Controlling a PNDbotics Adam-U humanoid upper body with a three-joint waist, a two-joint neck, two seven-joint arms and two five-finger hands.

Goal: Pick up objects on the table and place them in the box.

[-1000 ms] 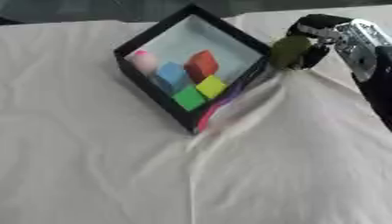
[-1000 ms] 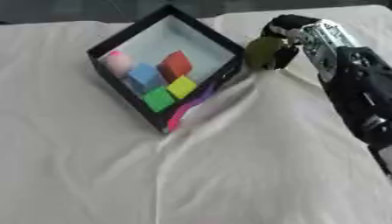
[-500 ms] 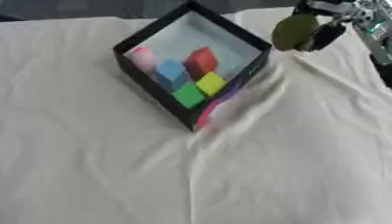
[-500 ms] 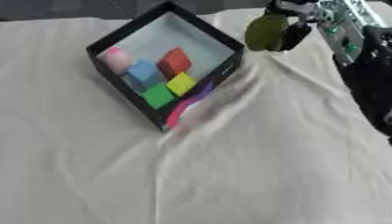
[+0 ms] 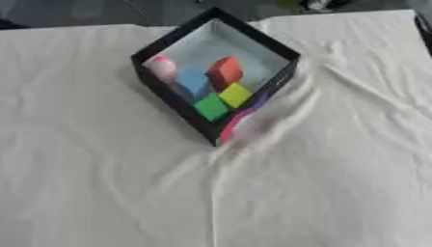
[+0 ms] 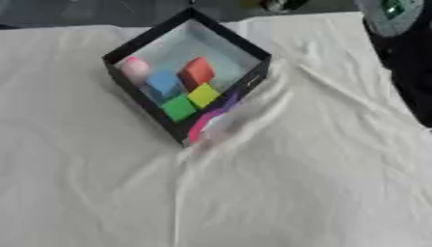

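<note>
The right hand [image 6: 283,5] barely shows above the box [image 5: 160,89]; fingers I cannot tell. Better centre over the opening before releasing.

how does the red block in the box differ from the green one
The red block sits toward the middle of the box, while the green block lies close to the near corner. The red block is tipped, showing an angled top, while the green block looks flatter on the floor. The red block appears somewhat larger. Both are solid-coloured blocks already inside the box, next to the yellow block.
</note>
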